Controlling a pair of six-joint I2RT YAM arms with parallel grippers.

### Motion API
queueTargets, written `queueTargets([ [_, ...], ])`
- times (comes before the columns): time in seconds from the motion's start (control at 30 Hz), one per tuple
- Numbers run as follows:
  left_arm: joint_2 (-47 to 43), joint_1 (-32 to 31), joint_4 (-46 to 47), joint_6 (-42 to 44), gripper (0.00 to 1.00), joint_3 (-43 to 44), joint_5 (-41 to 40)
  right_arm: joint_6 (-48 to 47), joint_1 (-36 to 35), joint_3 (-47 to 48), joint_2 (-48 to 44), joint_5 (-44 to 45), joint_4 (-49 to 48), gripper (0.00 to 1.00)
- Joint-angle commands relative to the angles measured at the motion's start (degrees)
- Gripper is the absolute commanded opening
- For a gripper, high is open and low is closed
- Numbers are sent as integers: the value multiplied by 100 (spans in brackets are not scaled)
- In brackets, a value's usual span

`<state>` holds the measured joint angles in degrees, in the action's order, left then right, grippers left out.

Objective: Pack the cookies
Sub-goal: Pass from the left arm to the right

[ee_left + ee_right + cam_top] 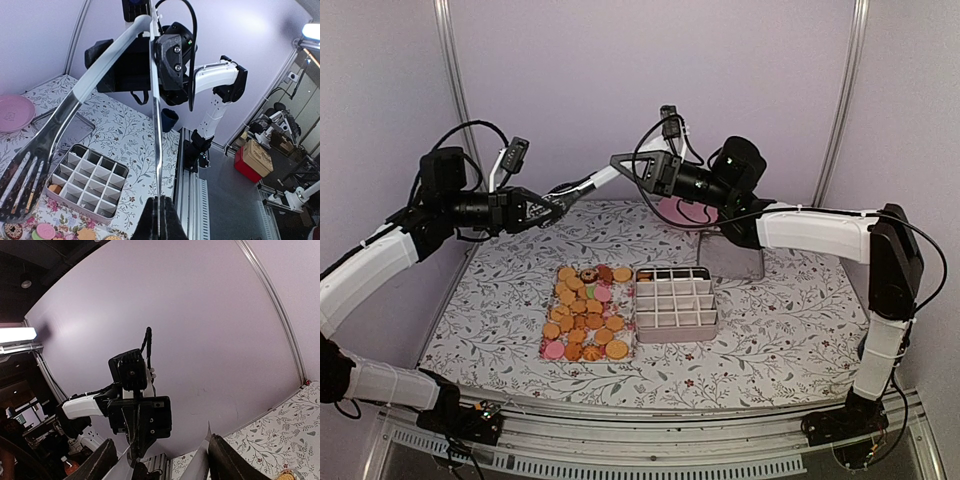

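Two arms are hanging raised over your floral-cloth table (780, 330), sharing one pair of tongs (588, 184) in the air. The cookies (585, 312) are lying crowded on a patterned tray (546, 350) at mid-table. The tray is touching the divided box (676, 303) on its right, and one cookie is sitting in the box's far-left corner cell. Your left gripper (158, 215) is pinching one metal blade of the tongs edge-on. Your right gripper (162, 450) has both white handle arms between its spread fingers.
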<state>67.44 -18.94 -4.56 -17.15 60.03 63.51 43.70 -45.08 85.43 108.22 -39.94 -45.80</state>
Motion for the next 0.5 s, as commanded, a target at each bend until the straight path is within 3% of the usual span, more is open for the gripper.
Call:
queueTargets([
  [0.0, -3, 20, 107, -28, 0, -12, -208, 138, -215, 18, 38, -79, -438, 63],
  [0.33, -42, 55, -108, 197, 0, 58, -238, -24, -173, -406, -232, -144, -258, 46],
  [0.47, -23, 66, -312, 379, 13, 119, -438, -260, -172, -574, -411, 55, -26, 41],
])
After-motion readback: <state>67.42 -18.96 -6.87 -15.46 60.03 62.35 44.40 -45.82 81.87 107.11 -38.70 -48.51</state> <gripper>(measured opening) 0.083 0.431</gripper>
